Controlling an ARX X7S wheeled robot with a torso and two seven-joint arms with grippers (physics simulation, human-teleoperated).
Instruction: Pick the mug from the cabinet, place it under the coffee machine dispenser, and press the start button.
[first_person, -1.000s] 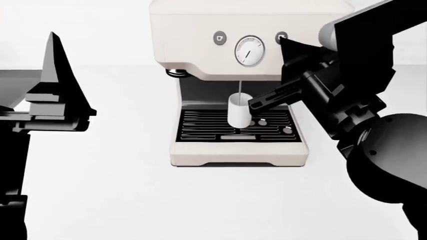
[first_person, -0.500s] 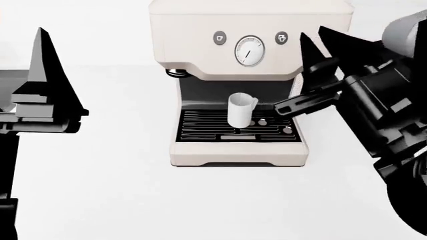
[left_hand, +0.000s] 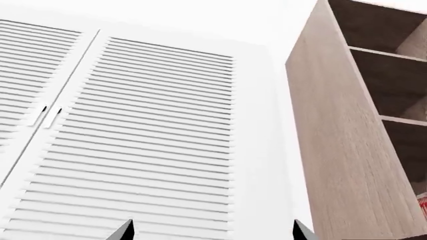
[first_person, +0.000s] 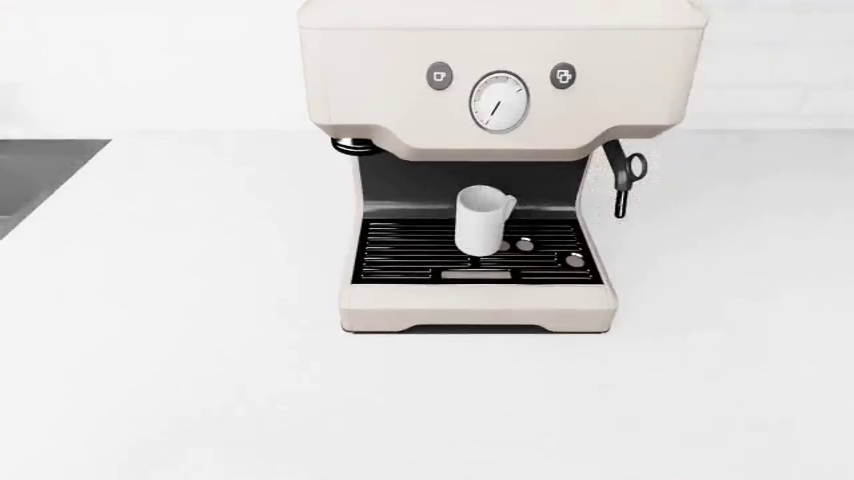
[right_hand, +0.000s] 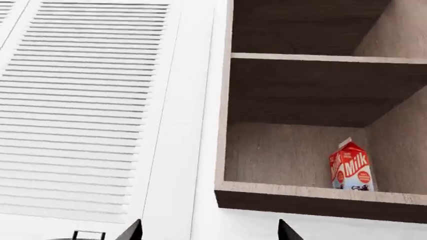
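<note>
Mug seated under dispenser; both grippers clear and empty.

The left gripper (left_hand: 212, 234) and right gripper (right_hand: 208, 231) were spread apart, holding nothing, aimed at louvred white doors (left_hand: 133, 135) and a wooden cabinet (right_hand: 320, 195). The small white cylindrical mug (first_person: 482, 221) stood on the black slatted grille (first_person: 400, 255) beneath the cream espresso machine's dark recessed dispenser (first_person: 467, 172). Placement looked done; whether the round grey start button (first_person: 563, 75) was pressed could not be told.

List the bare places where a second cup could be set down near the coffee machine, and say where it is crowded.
Free: the white counter left of the coffee machine, the counter to its right past the steam wand, and the strip in front. Crowded: the drip grille, where the mug stands.
</note>
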